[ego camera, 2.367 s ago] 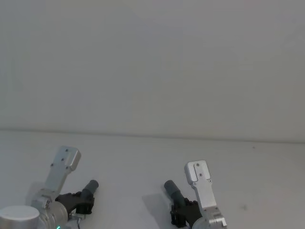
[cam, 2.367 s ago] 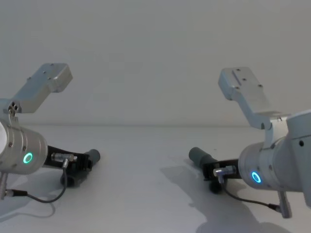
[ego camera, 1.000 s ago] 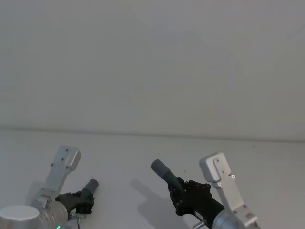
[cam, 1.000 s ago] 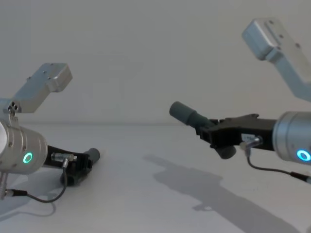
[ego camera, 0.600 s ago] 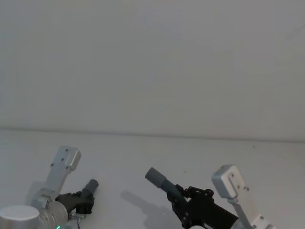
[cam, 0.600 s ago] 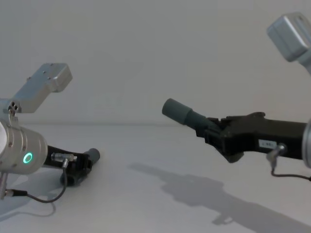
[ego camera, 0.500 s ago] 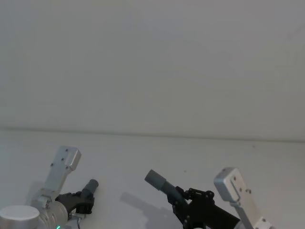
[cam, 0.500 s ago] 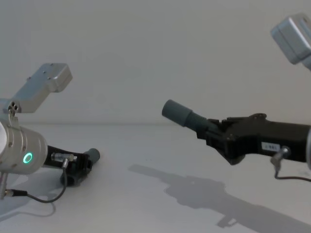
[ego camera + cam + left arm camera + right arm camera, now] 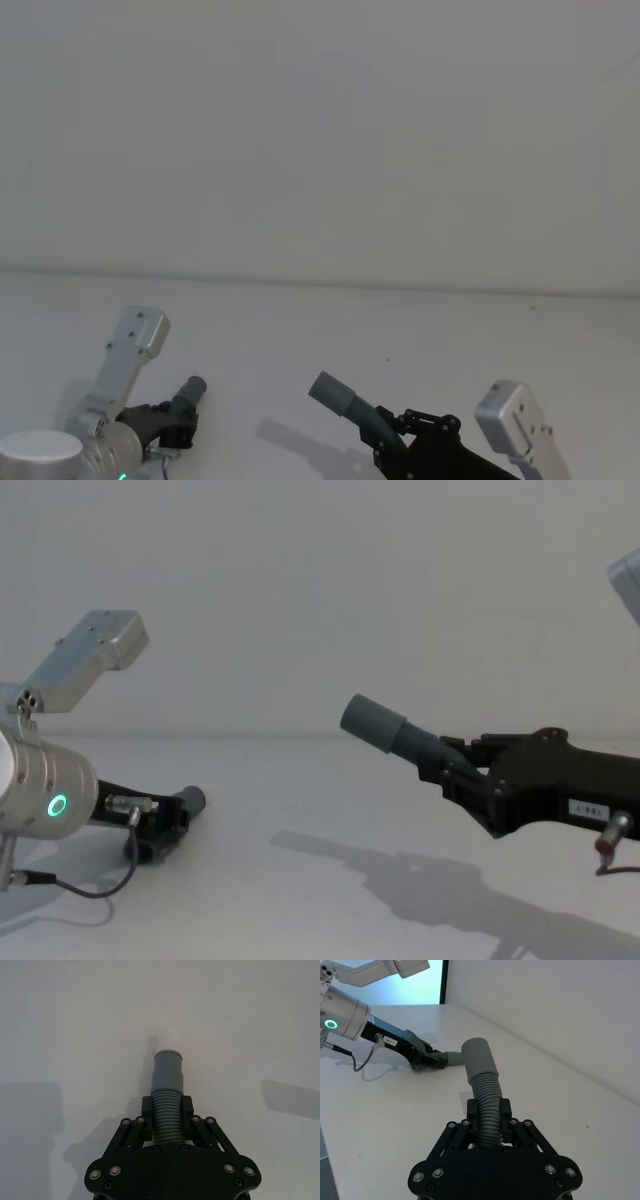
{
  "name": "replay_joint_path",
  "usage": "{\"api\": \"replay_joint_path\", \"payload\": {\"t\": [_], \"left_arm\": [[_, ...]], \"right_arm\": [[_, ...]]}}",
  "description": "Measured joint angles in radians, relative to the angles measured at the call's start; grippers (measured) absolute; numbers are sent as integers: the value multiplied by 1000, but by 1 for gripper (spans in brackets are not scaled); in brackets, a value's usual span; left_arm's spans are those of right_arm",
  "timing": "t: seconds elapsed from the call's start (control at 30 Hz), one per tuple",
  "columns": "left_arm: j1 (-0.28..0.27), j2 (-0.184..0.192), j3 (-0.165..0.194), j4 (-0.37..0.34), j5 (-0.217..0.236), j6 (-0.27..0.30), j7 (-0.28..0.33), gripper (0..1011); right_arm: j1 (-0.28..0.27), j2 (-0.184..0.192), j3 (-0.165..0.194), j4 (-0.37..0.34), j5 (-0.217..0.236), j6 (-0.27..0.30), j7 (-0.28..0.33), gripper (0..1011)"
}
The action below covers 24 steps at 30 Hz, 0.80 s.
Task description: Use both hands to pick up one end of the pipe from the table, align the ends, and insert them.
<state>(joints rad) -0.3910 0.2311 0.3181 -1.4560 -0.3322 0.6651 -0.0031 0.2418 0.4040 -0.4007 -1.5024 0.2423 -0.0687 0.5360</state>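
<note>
White tabletop [image 9: 300, 810]: right gripper [image 9: 455, 765] clamps hollow-cuff piece [image 9: 385, 728] aloft; left gripper [image 9: 172, 820] clamps white-tipped piece [image 9: 168, 1080] low, 9 o'clock. Aligning next: I'd raise left.

Plain matte white bench [image 9: 300, 910], shadows falling across it. 1 grey pipe piece [image 9: 192, 800] sits low at its left side, can't tell if touching. Thin black cable [image 9: 110, 888] droops down beside it.

L claw [image 9: 167, 1112]: black, silver screws [image 9: 115, 1170].
R claw [image 9: 489, 1112]: black, white label [image 9: 585, 807].
L wrist [image 9: 35, 780]: silver cyl., green ring light [image 9: 58, 805], thin cable [image 9: 90, 888].
</note>
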Motion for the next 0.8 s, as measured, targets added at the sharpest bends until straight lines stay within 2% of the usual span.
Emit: {"api": "replay_joint_path", "payload": {"t": [0.47, 0.8], "left_arm": [[0, 0, 0, 0, 0, 0, 0, 295], [0, 0, 0, 0, 0, 0, 0, 295]], "right_arm": [[-13, 10, 8, 65, 34, -180, 42, 229], [-17, 30, 6, 90, 31, -266, 63, 229]]}}
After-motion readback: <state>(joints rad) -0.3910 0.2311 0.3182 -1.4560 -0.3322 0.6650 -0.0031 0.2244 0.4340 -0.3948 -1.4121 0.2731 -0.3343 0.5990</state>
